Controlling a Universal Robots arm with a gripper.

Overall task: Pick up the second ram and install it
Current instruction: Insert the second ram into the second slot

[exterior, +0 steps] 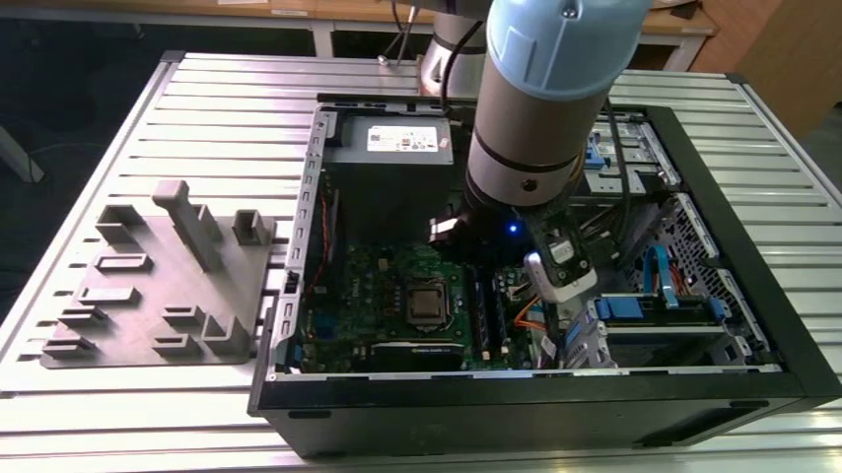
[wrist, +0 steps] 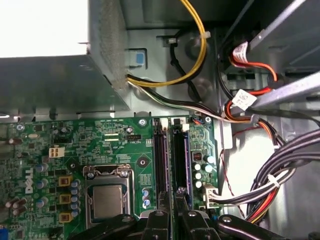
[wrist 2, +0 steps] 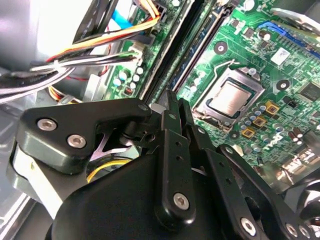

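Misalignment is the big worry here imo. The hand sits low inside the PC case, right at the far end of the two long memory slots on the motherboard. Those slots lie just beside each other, so a small sideways offset could put the stick on the ridge between them or into the wrong one. A tilted stick would jam at one end and flex the board when pushed. The cable bundle hangs near the slots on the far side from the processor socket, so the knuckles could snag a wire. I can't tell whether the slot latches are open, and shut latches would block seating.

As for the hand itself, in both wrist views the fingers are drawn nearly together with just a sliver of gap. Whether it's clenched on the second ram or shut on nothing isn't crystal clear to me. The fingertips sit right above the slot ends. I can't say if there's a stick in there touching a slot yet.

The grey holder block sits well apart on the counter.
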